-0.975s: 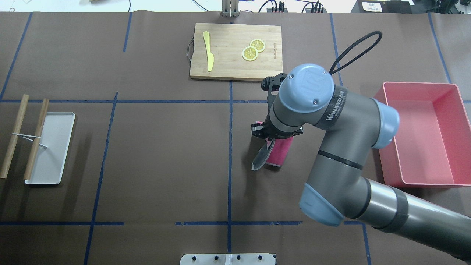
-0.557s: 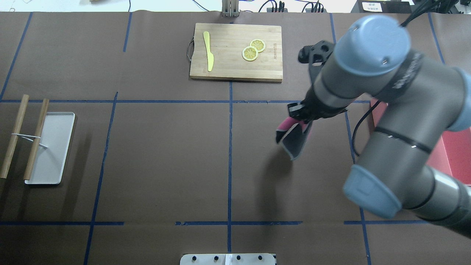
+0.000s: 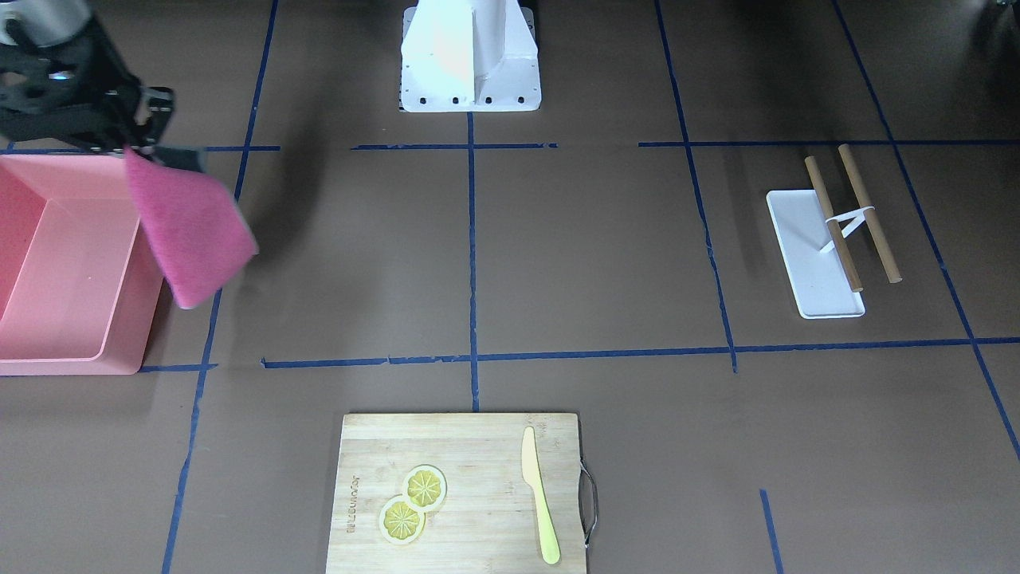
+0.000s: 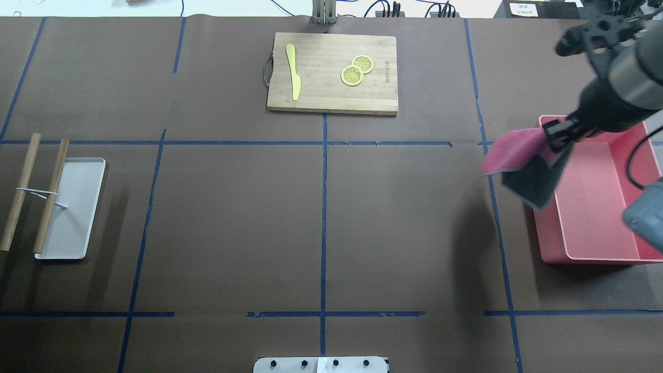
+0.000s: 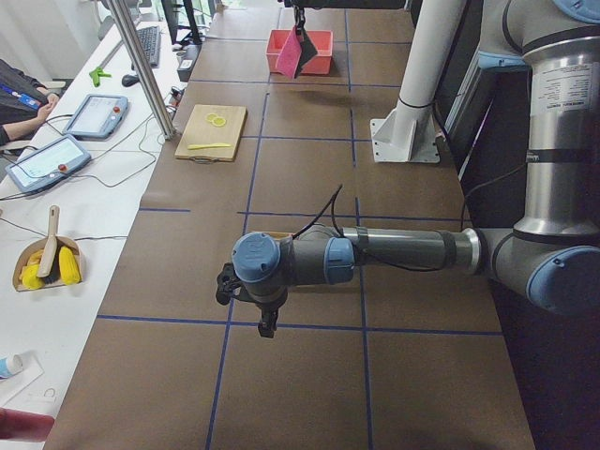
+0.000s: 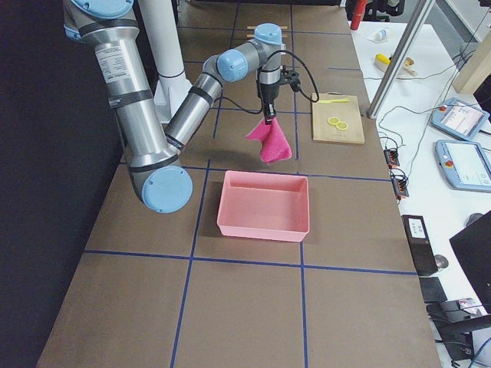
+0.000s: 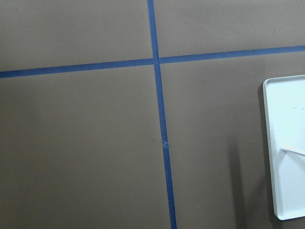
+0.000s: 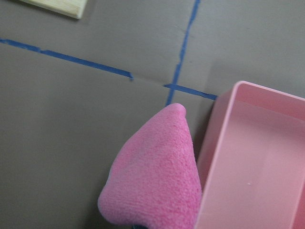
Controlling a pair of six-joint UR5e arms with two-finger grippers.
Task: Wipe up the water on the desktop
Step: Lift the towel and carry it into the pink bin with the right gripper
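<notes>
Inspector: Since a second ago, the right gripper (image 4: 557, 135) and the pink cloth (image 4: 524, 167) stand moved from mid-desktop to the near wall of the pink bin (image 4: 590, 256).

Clerk: Jaw state?

Inspector: Right jaws are clenched on the cloth's top edge. The cloth hangs clear of the desktop (image 4: 233, 217), partly over the bin's rim. The left gripper (image 5: 267, 323) shows only in the side view, so its state cannot be told.

Clerk: Step in hand?

Inspector: No water is visible, so wiping is judged done and disposal under way. The next move calls for travel further over the bin's hollow, then release.

Clerk: Inventory?

Inspector: One cloth, one bin, one cutting board (image 4: 331, 98), one yellow knife (image 4: 293, 72), two lemon slices (image 4: 352, 75), one white tray (image 4: 77, 207), two wooden rods (image 4: 20, 191).
</notes>
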